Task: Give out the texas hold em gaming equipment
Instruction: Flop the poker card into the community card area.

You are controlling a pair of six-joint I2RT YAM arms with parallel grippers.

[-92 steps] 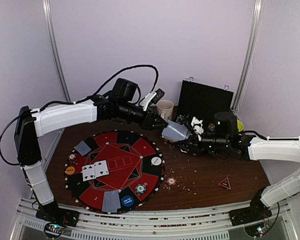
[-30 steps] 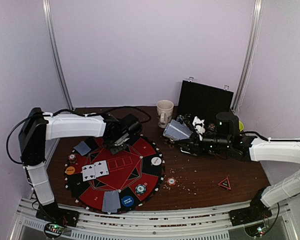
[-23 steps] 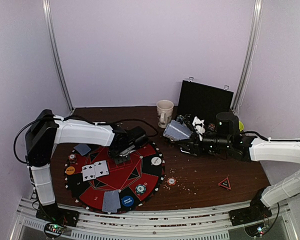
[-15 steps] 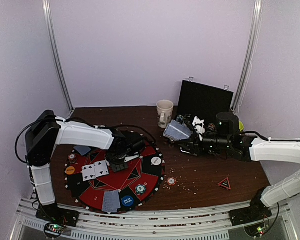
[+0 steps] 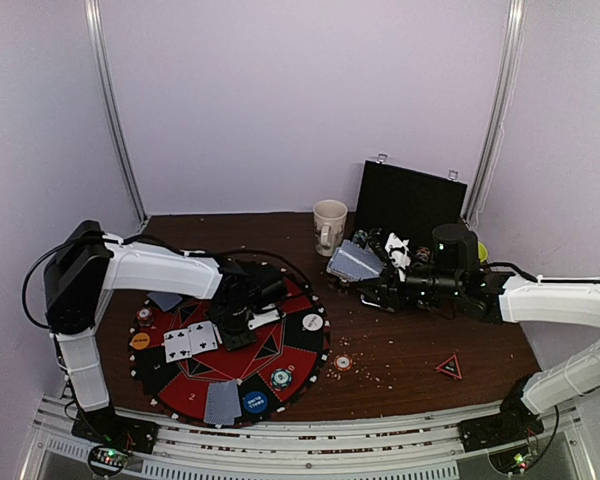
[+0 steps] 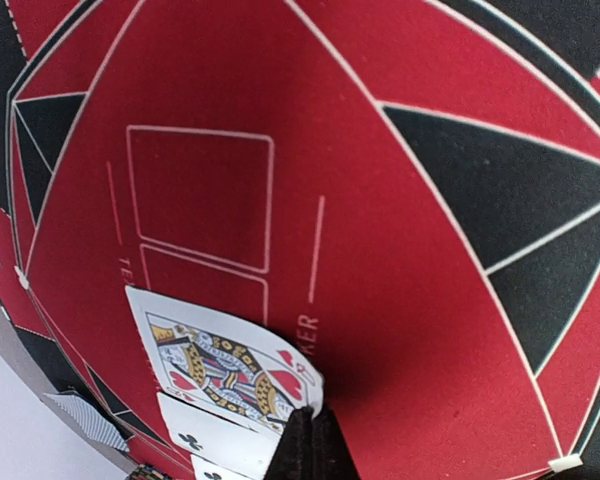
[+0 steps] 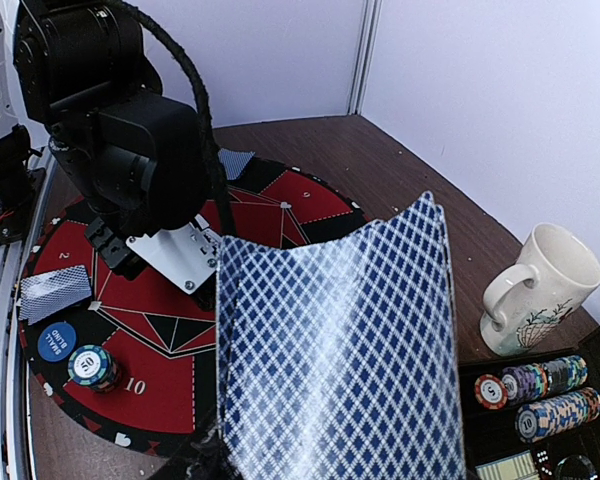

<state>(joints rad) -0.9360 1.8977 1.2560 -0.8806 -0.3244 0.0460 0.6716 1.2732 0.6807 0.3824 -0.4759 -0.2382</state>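
Observation:
My left gripper [image 5: 236, 326] is shut on the corner of a face-up queen of hearts [image 6: 230, 365], low over the middle of the round red and black mat [image 5: 280, 300]. The card lies partly over the nearer of two face-up club cards [image 6: 195, 435], which also show in the top view [image 5: 190, 342]. My right gripper [image 5: 372, 282] holds the fanned blue-backed deck [image 7: 340, 360] above the table right of the mat; its fingers are hidden behind the cards. Face-down cards [image 5: 165, 298] [image 5: 223, 402], white [image 5: 312, 322], blue [image 5: 254, 403] and orange [image 5: 140, 341] buttons and chips [image 5: 281, 378] [image 5: 144, 316] sit round the mat's rim.
A cream mug [image 5: 329, 220] and an open black case [image 5: 410, 205] with stacked chips [image 7: 540, 390] stand at the back. One chip [image 5: 343, 363] and a red triangle [image 5: 448, 367] lie on the wood right of the mat.
My left arm has drawn back from the deck, swung down over the mat with one card, and now holds it low by the face-up cards. The right arm has stayed still.

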